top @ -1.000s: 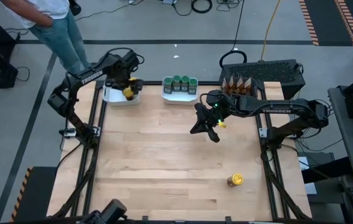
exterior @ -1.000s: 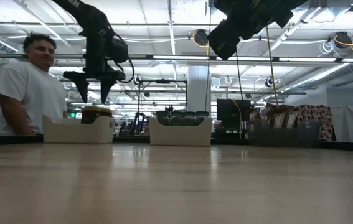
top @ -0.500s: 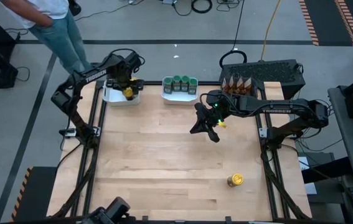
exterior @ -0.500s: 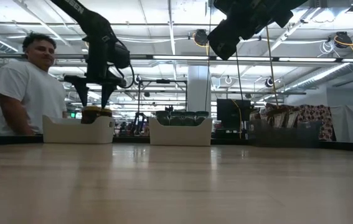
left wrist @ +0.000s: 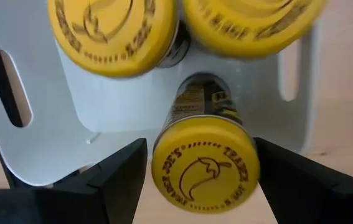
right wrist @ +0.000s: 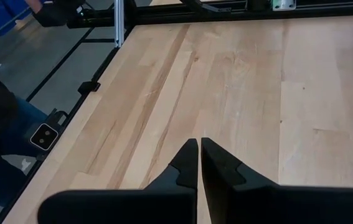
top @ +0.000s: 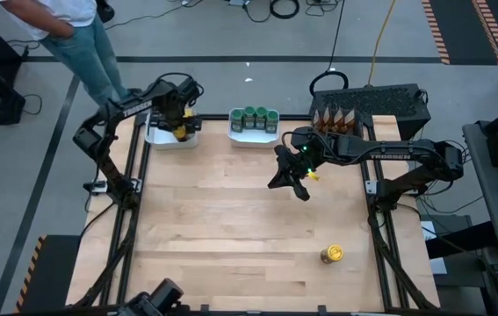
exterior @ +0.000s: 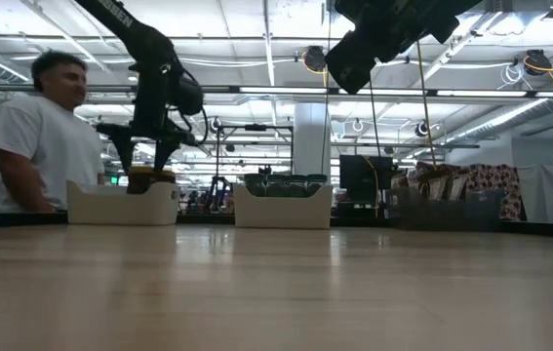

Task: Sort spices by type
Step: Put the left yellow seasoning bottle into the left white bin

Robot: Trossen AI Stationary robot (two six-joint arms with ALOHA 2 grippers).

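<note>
Two black jointed arms (top: 126, 110) lettered TROSSEN in white, looped black cables, blunt wedge-shaped matte fingers (right wrist: 185, 165)

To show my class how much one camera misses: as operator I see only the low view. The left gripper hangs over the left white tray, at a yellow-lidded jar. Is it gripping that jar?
Observer: No. In the left wrist view the left gripper has its fingers open on either side of the yellow-lidded jar, which sits in the white tray.
Operator: Is that jar alone in there?
Observer: No, two more yellow-lidded jars stand beside it.
Operator: Anything left to sort?
Observer: The high view shows a lone yellow-lidded jar on the table, on the right arm's side, well away from the shut right gripper.
</note>
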